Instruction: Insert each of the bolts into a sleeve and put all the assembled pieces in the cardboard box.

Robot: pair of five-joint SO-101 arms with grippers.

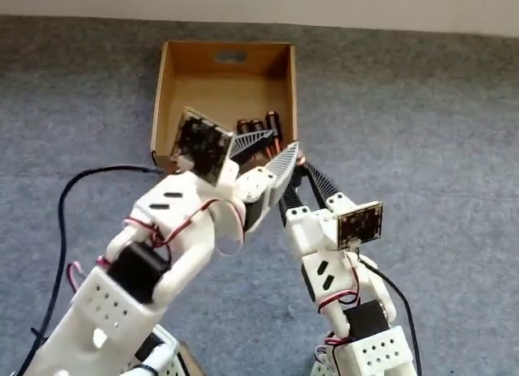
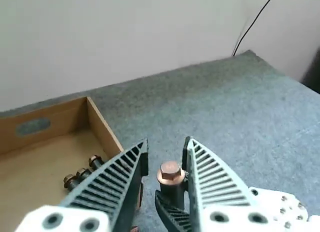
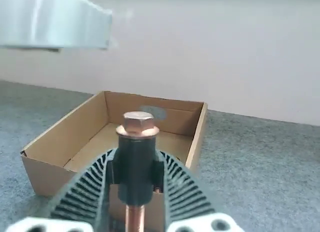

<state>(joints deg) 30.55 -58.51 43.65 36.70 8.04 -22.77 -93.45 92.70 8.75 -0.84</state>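
From above: the box (image 1: 166, 92) on the grey table (image 1: 438, 108) holds what look like three finished pieces (image 1: 258, 129) in its near corner, so most of the work seems done. The left fingers (image 1: 284, 161) and right fingers (image 1: 318, 181) meet just in front of it.

Left wrist: the left fingers (image 2: 210, 177) stand apart either side of a copper bolt (image 2: 170, 173), not closed on it.

Right wrist: the right fingers (image 3: 90, 184) are clamped on a black sleeve (image 3: 134, 167) with the bolt (image 3: 138, 124) already through it. This piece is not yet in the box (image 3: 65, 137).
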